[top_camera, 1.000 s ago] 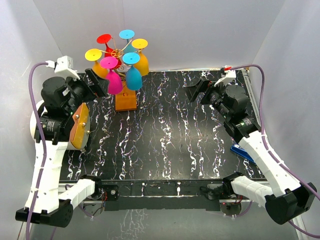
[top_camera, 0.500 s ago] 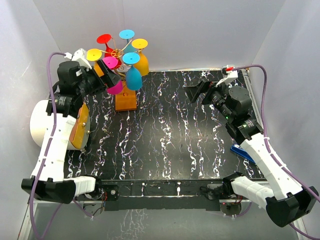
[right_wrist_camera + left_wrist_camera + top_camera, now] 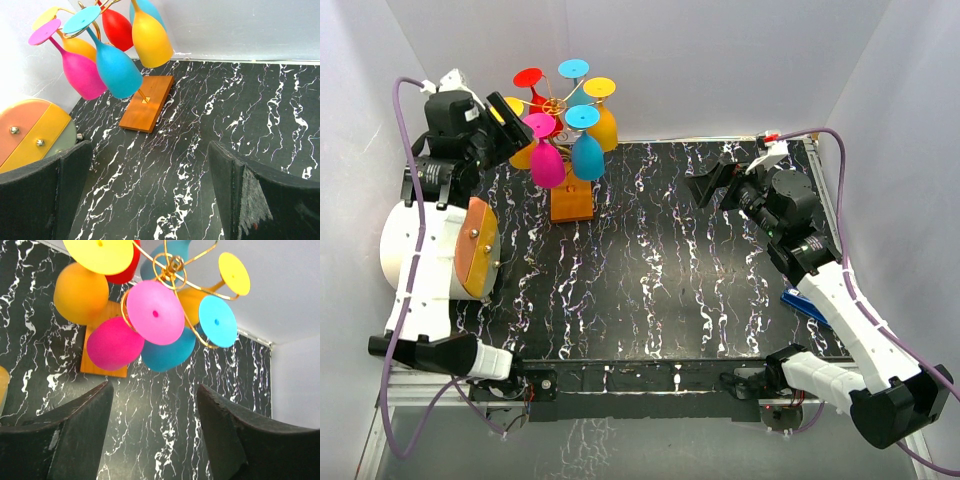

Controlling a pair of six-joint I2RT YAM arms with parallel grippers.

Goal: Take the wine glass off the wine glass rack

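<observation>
The wine glass rack (image 3: 556,103) is a gold wire stand on an orange-brown wooden base (image 3: 572,200) at the back left of the table. Several coloured wine glasses hang upside down from it: a pink one (image 3: 546,162), a blue one (image 3: 587,154), yellow-orange and red ones. My left gripper (image 3: 510,128) is open, raised beside the rack's left side, close to the pink glass (image 3: 115,342). The rack base also shows in the left wrist view (image 3: 102,352). My right gripper (image 3: 708,186) is open and empty, over the table's right side, facing the rack (image 3: 147,102).
A white drum-like object with an orange-and-yellow round face (image 3: 478,248) stands at the left edge, also in the right wrist view (image 3: 35,132). A blue item (image 3: 806,303) lies at the right edge. White walls enclose the black marbled table (image 3: 650,270).
</observation>
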